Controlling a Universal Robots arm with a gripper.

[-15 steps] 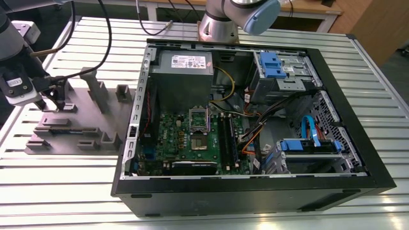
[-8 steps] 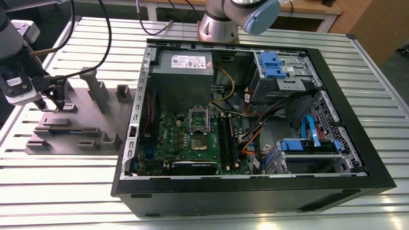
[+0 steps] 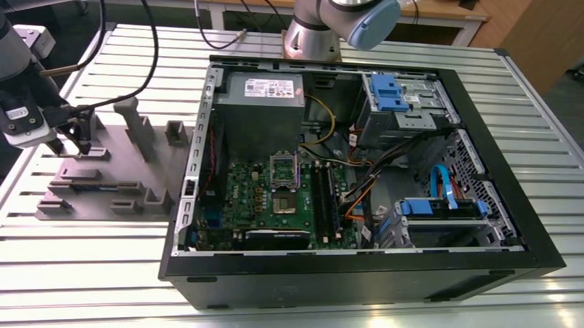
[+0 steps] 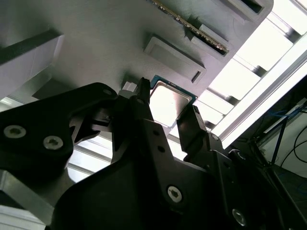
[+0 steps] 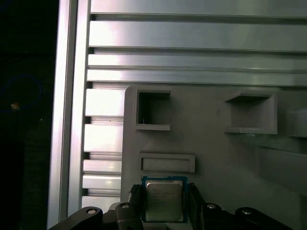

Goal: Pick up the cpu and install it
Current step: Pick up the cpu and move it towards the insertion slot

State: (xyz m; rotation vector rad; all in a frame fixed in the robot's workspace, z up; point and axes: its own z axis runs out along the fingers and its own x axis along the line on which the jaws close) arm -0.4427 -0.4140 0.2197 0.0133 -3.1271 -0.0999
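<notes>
Grey tray (image 3: 91, 201) on the exterior view's left is under the cpu (image 5: 164, 200). My gripper (image 3: 71, 147) straddles it, and it is clamped. An uneven hold could tilt it, and it could then jam in the socket (image 3: 286, 203) further right.

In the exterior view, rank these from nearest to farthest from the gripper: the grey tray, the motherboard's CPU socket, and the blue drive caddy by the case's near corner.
1. Grey tray, directly under the gripper, at the exterior view's left.
2. CPU socket, mid-case on the motherboard.
3. Blue drive caddy, toward the exterior view's right.
</notes>
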